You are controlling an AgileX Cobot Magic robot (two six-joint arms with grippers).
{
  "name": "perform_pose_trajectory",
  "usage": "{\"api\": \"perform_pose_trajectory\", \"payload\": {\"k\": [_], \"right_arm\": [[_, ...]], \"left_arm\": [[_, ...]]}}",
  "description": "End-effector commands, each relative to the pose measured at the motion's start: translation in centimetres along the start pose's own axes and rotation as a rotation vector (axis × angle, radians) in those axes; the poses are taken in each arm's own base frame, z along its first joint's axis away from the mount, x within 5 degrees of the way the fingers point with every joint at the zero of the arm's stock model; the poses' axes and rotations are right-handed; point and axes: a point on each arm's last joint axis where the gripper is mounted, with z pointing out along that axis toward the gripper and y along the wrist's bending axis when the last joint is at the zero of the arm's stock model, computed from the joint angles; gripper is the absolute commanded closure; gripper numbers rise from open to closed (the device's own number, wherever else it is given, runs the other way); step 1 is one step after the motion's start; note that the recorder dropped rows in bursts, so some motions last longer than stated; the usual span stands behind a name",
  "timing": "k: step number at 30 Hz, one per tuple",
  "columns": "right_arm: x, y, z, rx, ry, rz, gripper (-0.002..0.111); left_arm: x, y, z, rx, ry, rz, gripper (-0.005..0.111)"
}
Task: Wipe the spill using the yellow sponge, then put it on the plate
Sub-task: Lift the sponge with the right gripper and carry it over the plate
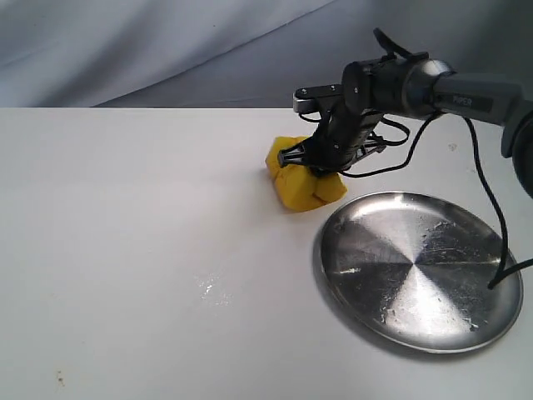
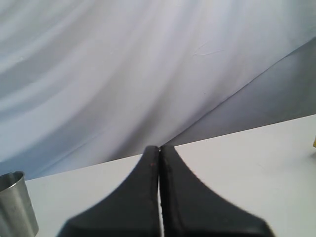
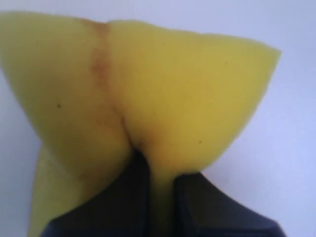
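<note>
Wiping is the step you should take as being in hand. The right end effector (image 1: pixel 312 162) is clamped on the yellow sponge (image 1: pixel 297 188), and the sponge rests on the worktop (image 1: pixel 125 208). In the exterior view it lies at about 10 o'clock from the plate (image 1: pixel 391 242), close to the rim but apart from it.

No orange-yellow spill shows; you cannot tell whether it is under the foam. A faint whitish smear (image 1: pixel 212 288) shows, at 7 o'clock from the sponge.

Once the wipe is done, the next move calls for a lift clear of the raised rim, travel toward 4 o'clock, then release over the plate.

The foam is bright yellow with a brownish crack, and it bulges to either side of the pinch.

The left end effector (image 2: pixel 159 148) is closed, holding nothing.
</note>
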Motion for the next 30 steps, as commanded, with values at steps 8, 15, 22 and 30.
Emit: {"api": "perform_pose_trajectory", "payload": {"k": [8, 15, 22, 30], "right_arm": [[4.2, 10.7, 1.1, -0.161, 0.188, -0.326, 0.108], [7.5, 16.8, 0.1, -0.219, 0.299, -0.415, 0.108], [10.8, 19.1, -4.4, -0.252, 0.276, -0.447, 0.108], [12.7, 17.9, -14.9, -0.302, 0.103, -0.442, 0.108]], "left_arm": [[-0.2, 0.1, 0.0, -0.006, -0.010, -0.016, 0.107], [-0.2, 0.1, 0.0, -0.006, -0.010, -0.016, 0.107], [-0.2, 0.1, 0.0, -0.006, -0.010, -0.016, 0.107], [-0.2, 0.1, 0.0, -0.006, -0.010, -0.016, 0.107]]}}
